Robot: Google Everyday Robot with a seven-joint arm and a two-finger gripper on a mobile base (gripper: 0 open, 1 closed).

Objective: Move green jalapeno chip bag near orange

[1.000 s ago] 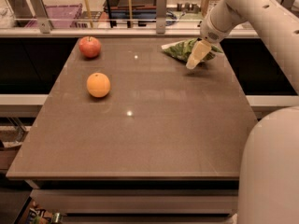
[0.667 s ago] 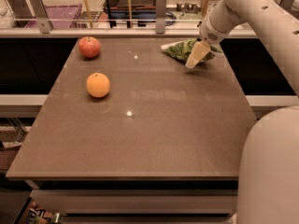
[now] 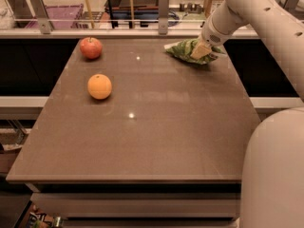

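The green jalapeno chip bag (image 3: 182, 49) lies crumpled on the brown table (image 3: 156, 127) near its far right corner. My gripper (image 3: 200, 51) comes down from the upper right and sits over the bag's right half, touching or just above it. The orange (image 3: 99, 86) rests on the left side of the table, well apart from the bag.
A red apple (image 3: 90, 47) sits at the far left corner, behind the orange. A metal rail with posts (image 3: 163, 6) runs along the far edge, with a purple bin (image 3: 57, 15) beyond it. My white body (image 3: 275, 175) fills the lower right.
My gripper has dropped slightly, and its fingers have been closing on the bag. The bag, orange and apple have not moved.
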